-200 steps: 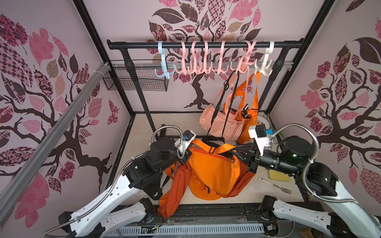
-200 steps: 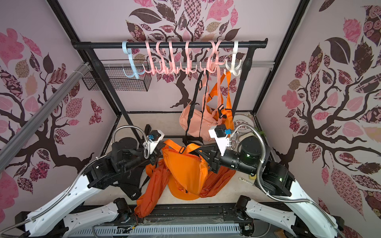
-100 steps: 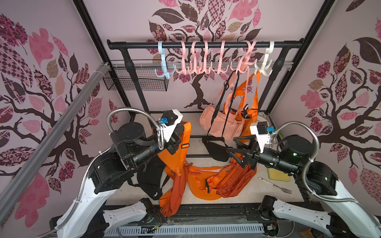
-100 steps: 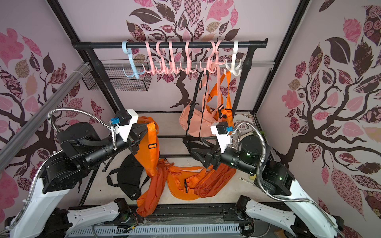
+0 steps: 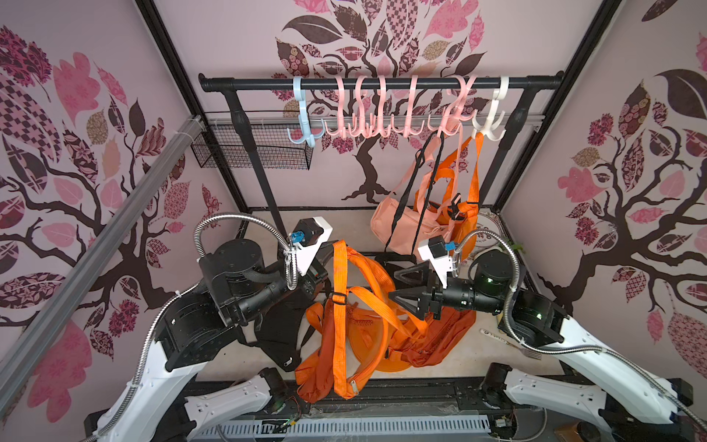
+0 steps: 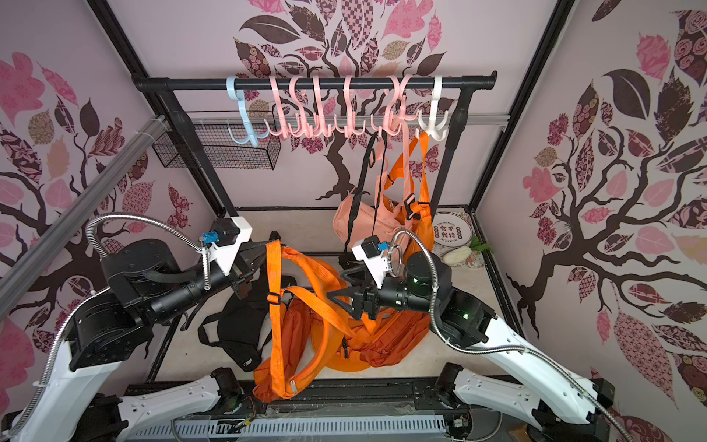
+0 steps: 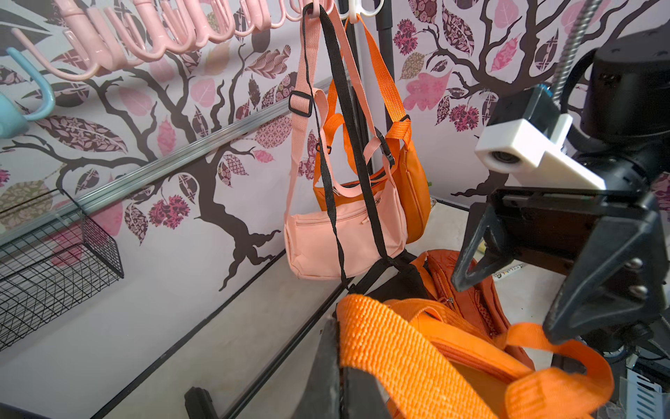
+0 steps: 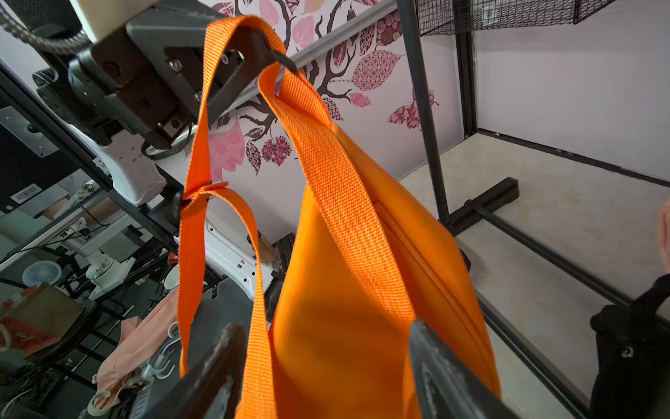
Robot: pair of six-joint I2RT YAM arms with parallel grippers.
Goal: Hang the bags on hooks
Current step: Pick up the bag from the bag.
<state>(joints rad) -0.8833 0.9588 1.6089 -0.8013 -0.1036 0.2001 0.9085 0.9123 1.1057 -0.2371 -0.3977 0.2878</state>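
My left gripper [image 5: 331,249] [image 7: 338,319] is shut on the orange strap [image 5: 339,306] [image 7: 398,348] of the orange bag [image 5: 369,346] [image 6: 336,354]. The strap is raised and the bag's body sags below it near the floor. To the right of the strap my right gripper [image 5: 396,285] [image 6: 336,286] [image 8: 324,330] is open. In the right wrist view the strap and the bag's body [image 8: 344,290] lie between its spread fingers, ungripped. Pink hooks [image 5: 367,130] [image 7: 152,43] hang on the black rail [image 5: 382,82], with a blue hook [image 5: 302,134] and a white hook [image 5: 487,130] at the ends.
A pink bag [image 5: 398,225] and another orange bag [image 5: 465,214] hang from the right-hand hooks. A black bag [image 5: 279,336] and a darker orange bag [image 5: 436,336] lie on the floor. A wire basket [image 5: 252,151] is fixed back left; a plate [image 6: 453,229] sits back right.
My right gripper opened and let go of the bag, then reached left towards the strap. My left gripper rose with the strap, and the bag's body dropped below it.
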